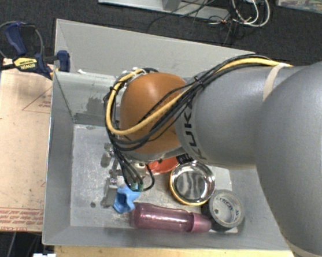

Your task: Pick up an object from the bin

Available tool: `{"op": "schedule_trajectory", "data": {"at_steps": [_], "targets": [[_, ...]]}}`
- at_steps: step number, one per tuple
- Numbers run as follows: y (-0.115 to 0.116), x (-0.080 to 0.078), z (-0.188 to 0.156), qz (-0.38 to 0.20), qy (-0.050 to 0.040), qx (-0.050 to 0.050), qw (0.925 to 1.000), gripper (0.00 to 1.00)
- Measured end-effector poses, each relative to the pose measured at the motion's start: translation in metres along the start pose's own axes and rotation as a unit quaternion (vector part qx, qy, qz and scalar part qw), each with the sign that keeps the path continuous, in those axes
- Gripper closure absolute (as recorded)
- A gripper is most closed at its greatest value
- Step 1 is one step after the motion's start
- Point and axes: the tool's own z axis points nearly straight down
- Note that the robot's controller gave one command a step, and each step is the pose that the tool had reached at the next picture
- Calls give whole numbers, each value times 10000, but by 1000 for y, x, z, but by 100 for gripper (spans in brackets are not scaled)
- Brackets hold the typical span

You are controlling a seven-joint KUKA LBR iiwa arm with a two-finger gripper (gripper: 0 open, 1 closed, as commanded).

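Small blue piece [123, 199], front-left in the bin against the mauve bottle's [167, 219] end, beside the gripper [111, 190] whose state I cannot tell, looks light and soft: pinch its middle.

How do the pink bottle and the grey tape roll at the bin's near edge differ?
The pink bottle is long and slim, lying on its side; the grey tape roll is a short ring with its hole facing up. The bottle is pinkish-purple, the roll grey. Both lie by the near wall of the bin.
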Motion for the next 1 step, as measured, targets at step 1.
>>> {"op": "schedule_trajectory", "data": {"at_steps": [1], "targets": [[-1,-2,-4,25,-31,-6,10000,0]]}}
